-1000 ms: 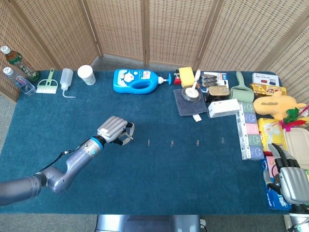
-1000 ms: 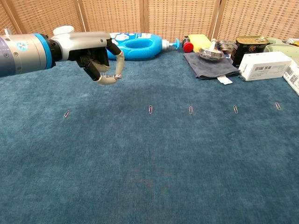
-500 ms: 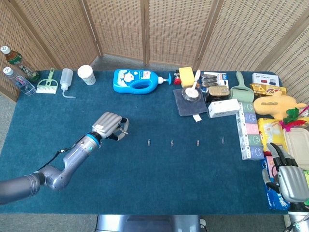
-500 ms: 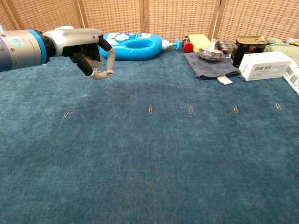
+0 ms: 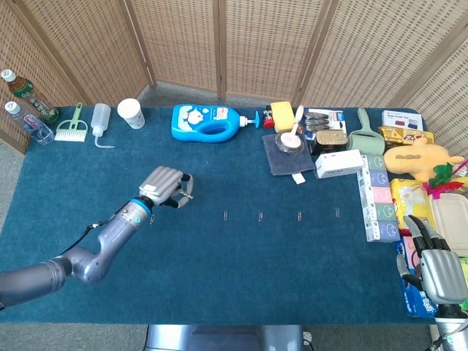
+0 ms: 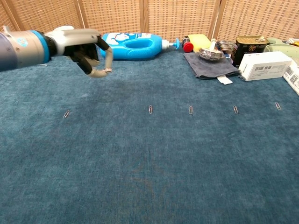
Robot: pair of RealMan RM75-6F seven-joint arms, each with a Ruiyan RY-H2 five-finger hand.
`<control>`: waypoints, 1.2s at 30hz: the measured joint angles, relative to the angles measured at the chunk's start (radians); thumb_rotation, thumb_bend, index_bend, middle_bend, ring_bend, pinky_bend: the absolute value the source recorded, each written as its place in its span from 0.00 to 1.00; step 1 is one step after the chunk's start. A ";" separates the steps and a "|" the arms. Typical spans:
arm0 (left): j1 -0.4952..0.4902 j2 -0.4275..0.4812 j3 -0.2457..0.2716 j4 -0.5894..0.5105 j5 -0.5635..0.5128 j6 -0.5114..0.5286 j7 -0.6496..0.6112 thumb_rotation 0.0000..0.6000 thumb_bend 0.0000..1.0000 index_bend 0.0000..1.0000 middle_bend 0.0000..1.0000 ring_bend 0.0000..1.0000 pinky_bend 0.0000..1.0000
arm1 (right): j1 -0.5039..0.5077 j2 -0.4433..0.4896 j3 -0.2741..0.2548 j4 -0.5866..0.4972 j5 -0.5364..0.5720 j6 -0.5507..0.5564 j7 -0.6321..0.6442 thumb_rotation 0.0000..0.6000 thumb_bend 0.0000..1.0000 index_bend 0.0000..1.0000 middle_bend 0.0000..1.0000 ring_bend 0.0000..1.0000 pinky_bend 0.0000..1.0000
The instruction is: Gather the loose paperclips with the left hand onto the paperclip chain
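- The left robot hand (image 6: 91,53) is moving away from the row of paperclips, back toward the blue bottle (image 6: 135,45) and off to the left.
- It hangs up in the air above the table (image 6: 140,177), about as high as a moment ago.
- Its fingers (image 6: 108,56) are curled in with the tips close together. I cannot tell if a tiny clip is pinched there.
- Four paperclips lie in a row on the table in front of the blue bottle; the nearest one (image 6: 150,109) is well apart from the hand.
- One more paperclip (image 6: 66,114) lies alone, left of the blue bottle and nearer the front, below the hand.
- I cannot see a paperclip chain anywhere.
- The right robot hand (image 5: 439,270) hangs above the table's near right corner, away from the blue bottle, fingers a bit apart, holding nothing.
- I think the gathering has hardly begun, because the clips are not together yet.
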 measured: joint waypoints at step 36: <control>-0.159 -0.313 -0.018 0.211 0.040 -0.110 -0.021 1.00 0.39 0.67 1.00 1.00 1.00 | -0.028 0.010 -0.008 0.023 0.017 0.023 0.037 1.00 0.51 0.00 0.12 0.10 0.22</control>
